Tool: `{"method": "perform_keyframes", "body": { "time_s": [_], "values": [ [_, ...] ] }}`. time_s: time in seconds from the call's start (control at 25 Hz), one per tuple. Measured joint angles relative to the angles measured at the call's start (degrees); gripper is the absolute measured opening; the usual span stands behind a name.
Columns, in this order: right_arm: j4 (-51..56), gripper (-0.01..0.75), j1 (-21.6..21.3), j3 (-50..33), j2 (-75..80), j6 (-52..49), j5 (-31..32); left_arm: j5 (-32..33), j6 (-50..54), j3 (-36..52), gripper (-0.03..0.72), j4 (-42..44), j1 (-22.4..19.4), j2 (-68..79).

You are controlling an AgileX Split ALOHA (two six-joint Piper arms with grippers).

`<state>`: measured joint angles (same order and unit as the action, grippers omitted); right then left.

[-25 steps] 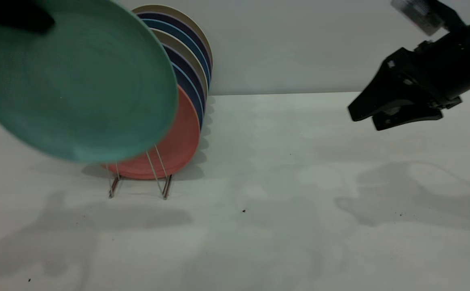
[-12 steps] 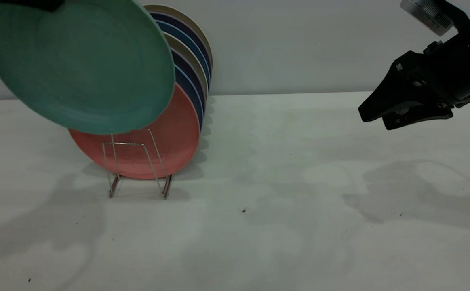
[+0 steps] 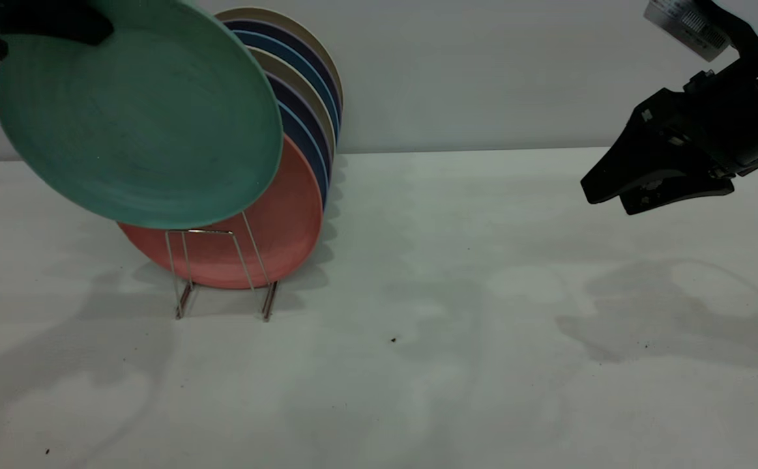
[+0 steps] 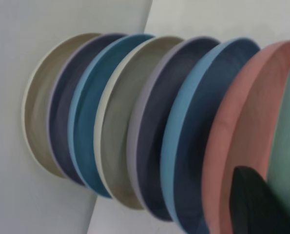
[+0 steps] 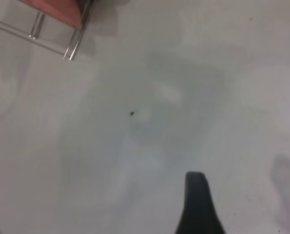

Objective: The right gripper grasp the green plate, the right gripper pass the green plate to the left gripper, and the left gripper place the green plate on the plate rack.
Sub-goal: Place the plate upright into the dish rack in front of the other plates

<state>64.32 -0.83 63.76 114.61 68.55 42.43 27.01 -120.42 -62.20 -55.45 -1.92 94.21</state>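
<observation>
The green plate [image 3: 144, 117] hangs tilted in the air at the left, its low edge just over the front loop of the plate rack [image 3: 222, 273]. My left gripper [image 3: 59, 26] is shut on the plate's top rim. In the left wrist view one black finger [image 4: 254, 204] lies against the green plate [image 4: 288, 146], next to the salmon-pink plate [image 4: 242, 136]. My right gripper [image 3: 603, 198] hovers over the table at the far right, open and empty. One of its fingers [image 5: 196, 200] shows above bare table.
The rack holds a row of upright plates: the salmon-pink plate [image 3: 287, 221] in front, with blue, dark and beige plates [image 3: 313, 98] behind it toward the wall. The rack's front loop [image 5: 52, 39] also shows in the right wrist view. A white table [image 3: 450, 326] spans the scene.
The green plate has been lowered slightly and carried right, toward the rack, and now hangs just above its front loop. The right gripper has drawn back a little to the right.
</observation>
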Motion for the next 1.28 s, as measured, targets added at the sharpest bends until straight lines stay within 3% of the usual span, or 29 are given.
{"method": "perform_keyframes", "body": {
  "time_s": [1.28],
  "values": [
    [-0.4,0.551,0.0,0.0,0.0,-0.2,0.0,2.2,0.0,-5.7,0.081,7.3,1.4,1.7]
  ]
}}
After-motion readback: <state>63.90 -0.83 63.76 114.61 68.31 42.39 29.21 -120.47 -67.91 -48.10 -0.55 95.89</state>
